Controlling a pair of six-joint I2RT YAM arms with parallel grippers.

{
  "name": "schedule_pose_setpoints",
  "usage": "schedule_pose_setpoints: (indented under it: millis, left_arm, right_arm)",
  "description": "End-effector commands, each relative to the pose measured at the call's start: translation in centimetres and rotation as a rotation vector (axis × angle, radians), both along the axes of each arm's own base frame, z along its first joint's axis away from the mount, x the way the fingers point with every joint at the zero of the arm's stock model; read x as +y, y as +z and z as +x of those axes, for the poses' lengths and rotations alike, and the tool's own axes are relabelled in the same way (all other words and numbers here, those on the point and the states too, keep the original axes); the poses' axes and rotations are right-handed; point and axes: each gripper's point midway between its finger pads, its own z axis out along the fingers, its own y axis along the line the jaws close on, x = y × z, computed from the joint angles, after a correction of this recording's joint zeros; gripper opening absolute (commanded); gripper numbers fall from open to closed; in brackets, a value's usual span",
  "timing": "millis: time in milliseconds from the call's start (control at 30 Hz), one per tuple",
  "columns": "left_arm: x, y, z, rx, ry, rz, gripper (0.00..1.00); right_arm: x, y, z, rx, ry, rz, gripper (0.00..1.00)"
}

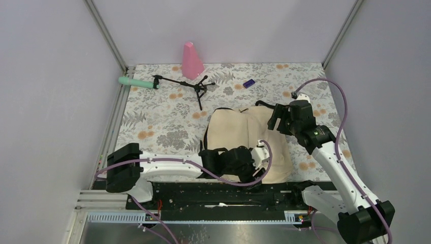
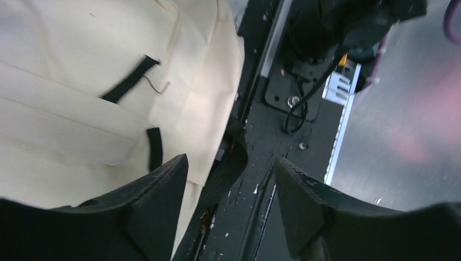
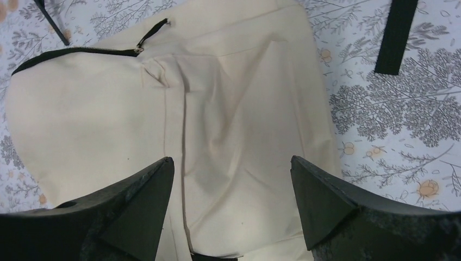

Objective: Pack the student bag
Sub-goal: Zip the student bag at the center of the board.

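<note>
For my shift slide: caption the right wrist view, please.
Right pincer open over the cream student bag, a black strap lying on the floral table cover.

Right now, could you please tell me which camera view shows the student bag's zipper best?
The right wrist view: the zipper runs sharply along the student bag's top-left edge. Top external shows the bag too small for it; left wrist shows only fabric and black tabs.

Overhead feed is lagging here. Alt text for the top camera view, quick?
A cream backpack lies on the flowered table, the left claw over its near edge, the right claw over its right side, both open. Behind it: a pink cone, a black tripod with a green handle, a small blue item.
</note>
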Motion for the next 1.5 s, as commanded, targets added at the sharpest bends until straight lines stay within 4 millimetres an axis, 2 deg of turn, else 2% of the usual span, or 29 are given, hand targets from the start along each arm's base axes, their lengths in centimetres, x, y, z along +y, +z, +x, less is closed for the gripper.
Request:
schedule_pose_setpoints:
  millis: [0, 233, 400, 533, 733, 1000, 1300, 1467]
  left_arm:
    - [-1.0, 0.1, 0.3, -0.042, 0.016, 0.011, 0.60]
    - [-0.6, -2.7, 2.1, -0.127, 0.090, 0.126, 0.59]
    - [-0.7, -3.6, 2.4, -0.185, 0.112, 0.176, 0.54]
    - [-0.4, -3.5, 3.1, -0.260, 0.162, 0.197, 0.49]
    - [-0.5, -2.6, 3.7, -0.292, 0.197, 0.184, 0.49]
    - [-0.4, -3.1, 4.1, -0.321, 0.215, 0.202, 0.49]
    - [0.2, -6.1, 4.2, -0.337, 0.218, 0.283, 0.48]
    - [0.8, -6.9, 4.8, -0.402, 0.257, 0.325, 0.41]
  right_arm:
    - [-1.2, 0.2, -0.4, -0.009, -0.058, 0.015, 0.85]
    - [-0.7, -0.5, -0.4, 0.015, -0.055, 0.055, 0.84]
    - [-0.4, -0.6, -0.3, 0.022, -0.050, 0.068, 0.83]
    - [-0.5, -0.5, -0.3, 0.019, -0.050, 0.069, 0.83]
    - [-0.4, -1.0, -0.4, 0.035, -0.049, 0.071, 0.83]
    - [-0.2, -1.5, -0.4, 0.055, -0.043, 0.074, 0.83]
    - [0.0, -1.6, -0.5, 0.061, -0.038, 0.083, 0.83]
    - [-0.1, -1.6, -0.6, 0.059, -0.042, 0.081, 0.83]
